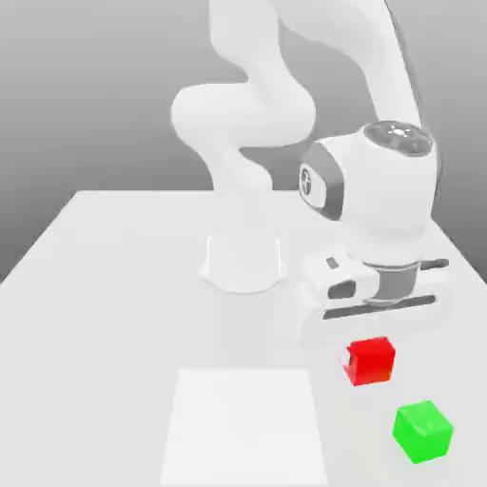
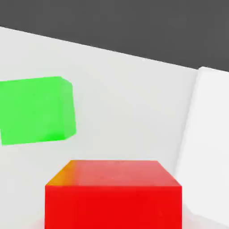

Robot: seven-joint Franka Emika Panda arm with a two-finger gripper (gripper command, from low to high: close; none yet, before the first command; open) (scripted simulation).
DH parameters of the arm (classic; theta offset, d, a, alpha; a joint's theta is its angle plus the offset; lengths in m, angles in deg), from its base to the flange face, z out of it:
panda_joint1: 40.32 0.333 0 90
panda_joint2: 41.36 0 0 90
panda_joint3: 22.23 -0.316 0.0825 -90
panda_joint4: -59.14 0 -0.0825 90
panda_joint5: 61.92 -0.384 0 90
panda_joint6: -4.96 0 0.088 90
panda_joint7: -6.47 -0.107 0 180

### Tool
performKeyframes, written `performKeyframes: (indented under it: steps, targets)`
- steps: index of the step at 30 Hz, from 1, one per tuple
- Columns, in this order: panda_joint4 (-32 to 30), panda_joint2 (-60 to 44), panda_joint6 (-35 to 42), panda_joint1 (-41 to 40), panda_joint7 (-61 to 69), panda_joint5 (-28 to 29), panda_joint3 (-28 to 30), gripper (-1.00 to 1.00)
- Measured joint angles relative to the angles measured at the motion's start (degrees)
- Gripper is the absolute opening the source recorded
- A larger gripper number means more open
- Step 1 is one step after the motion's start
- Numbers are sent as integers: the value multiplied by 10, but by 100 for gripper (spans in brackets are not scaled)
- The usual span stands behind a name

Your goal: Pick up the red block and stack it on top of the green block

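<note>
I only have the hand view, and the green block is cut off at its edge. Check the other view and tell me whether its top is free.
Observer: In the exterior view the green block shows whole, with nothing on its top.
Operator: Give me its direction from the red block.
Observer: From the red block, it lies toward the exterior view's right and nearer that camera.
Operator: Now the pale square panel. I only get part of it.
Observer: The exterior view shows its near and far parts; the panel lies to that view's left of both blocks.
</note>
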Motion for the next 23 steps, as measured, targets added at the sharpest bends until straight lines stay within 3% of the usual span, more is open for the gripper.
performKeyframes:
  steps: [4,23]
  targets:
    - [51,-31,19,11,73,27,-16,-100]
    - [61,-124,-57,47,29,101,29,-100]
